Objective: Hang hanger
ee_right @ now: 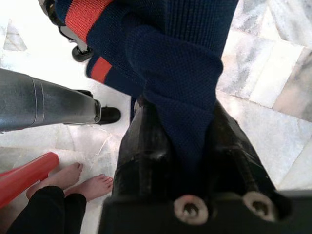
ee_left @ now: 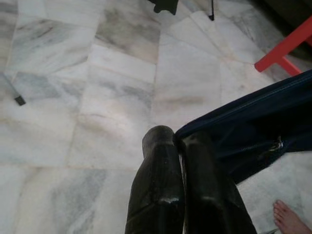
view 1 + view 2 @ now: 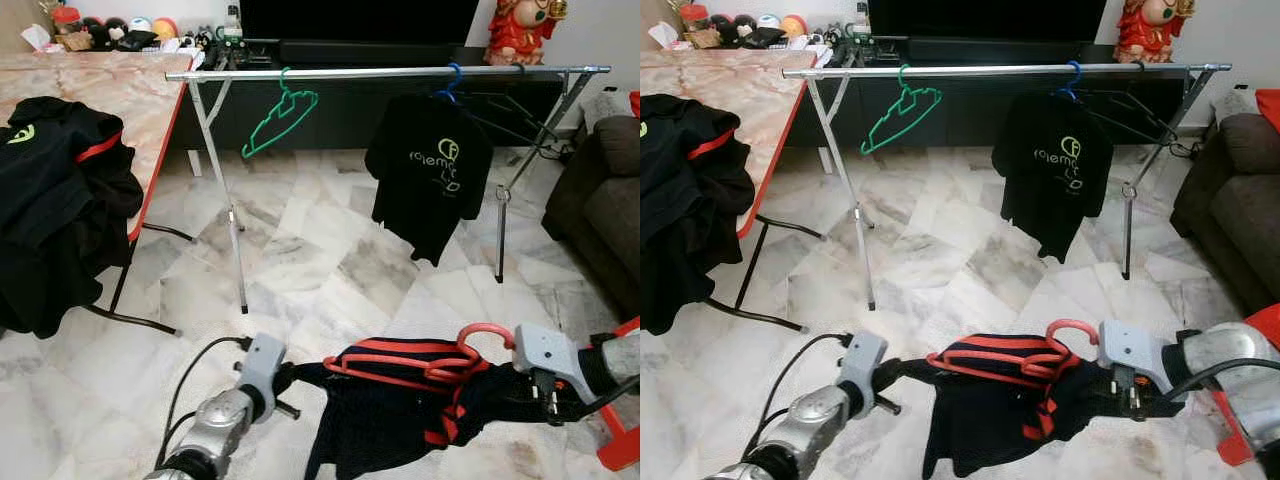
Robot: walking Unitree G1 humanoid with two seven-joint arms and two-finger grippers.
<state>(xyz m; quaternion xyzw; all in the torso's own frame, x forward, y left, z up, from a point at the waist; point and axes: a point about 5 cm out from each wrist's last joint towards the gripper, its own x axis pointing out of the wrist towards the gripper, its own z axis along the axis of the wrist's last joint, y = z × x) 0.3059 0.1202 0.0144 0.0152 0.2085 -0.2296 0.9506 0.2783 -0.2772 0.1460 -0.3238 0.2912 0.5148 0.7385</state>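
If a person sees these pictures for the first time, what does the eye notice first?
First, the dark red-trimmed garment on a red hanger, stretched between the left gripper and right gripper, low in front. Behind it, a silver rail carries a green hanger and a black shirt.

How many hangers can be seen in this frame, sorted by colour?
Green hanger, empty on the rail: 1
Blue hanger, carrying the black T-shirt on the rail: 1
Red hanger, inside the dark garment held up between the left gripper and right gripper: 1
Dark hanger, near the right end of the rail: 1
Total: 4
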